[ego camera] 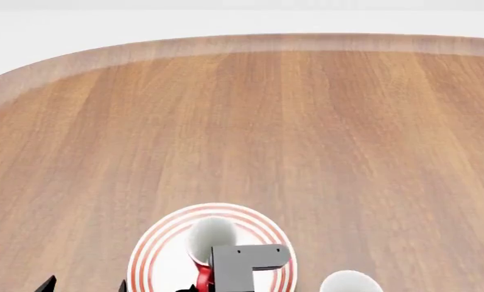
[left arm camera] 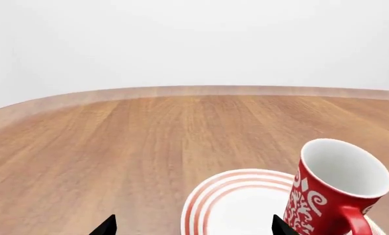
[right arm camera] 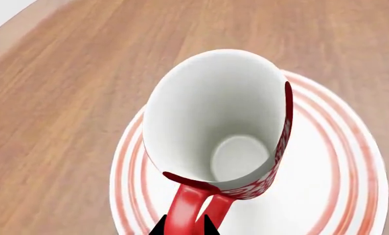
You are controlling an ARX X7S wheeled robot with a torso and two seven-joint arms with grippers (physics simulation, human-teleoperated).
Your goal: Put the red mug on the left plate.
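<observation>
Wooden table (ego camera: 307,121); red mug (right arm camera: 220,127) over left plate (right arm camera: 331,186)

Grey boxy arm (ego camera: 240,267), black pointed pincer tips (right arm camera: 184,226)

Brightness: high and even in all three views.
Light source: diffuse, no single direction evident.
Shadows: very faint; soft shading inside the red floral mug with white interior (right arm camera: 217,127).
Glare: pale sheen along the far rim of the brown wooden table (ego camera: 307,121).
Focus: mostly sharp, slightly soft close up in the right wrist view.
Distortion: the mug's mouth stretched oval in the right wrist view.
Background: blank white.
</observation>
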